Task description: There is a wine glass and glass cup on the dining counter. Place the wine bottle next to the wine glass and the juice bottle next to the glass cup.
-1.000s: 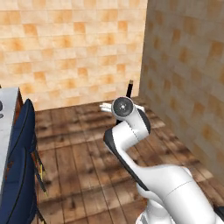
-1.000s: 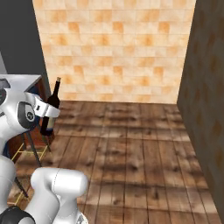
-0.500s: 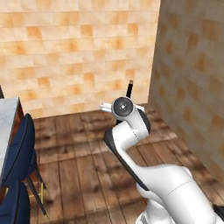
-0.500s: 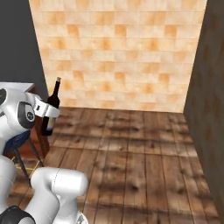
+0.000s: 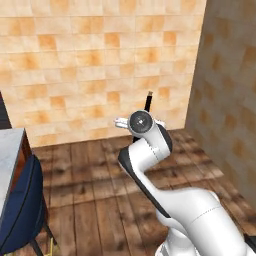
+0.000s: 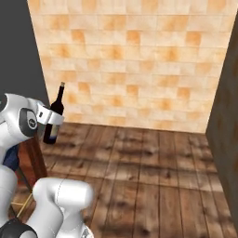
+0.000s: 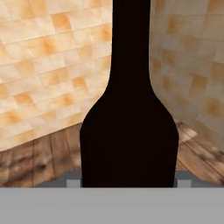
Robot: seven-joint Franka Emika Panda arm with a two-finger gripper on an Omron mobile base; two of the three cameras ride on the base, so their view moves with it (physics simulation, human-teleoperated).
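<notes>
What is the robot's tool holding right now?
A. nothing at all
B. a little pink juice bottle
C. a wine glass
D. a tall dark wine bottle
D: in the right base view the tool is clamped round the body of the tall, near-black wine bottle, held upright above the wooden floor, and the hand view shows the same dark bottle right up close.

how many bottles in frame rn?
1. The wine bottle, upright in the claw, carried above the wood floor; it looms close in the hand view. Others may be out of frame.
</notes>
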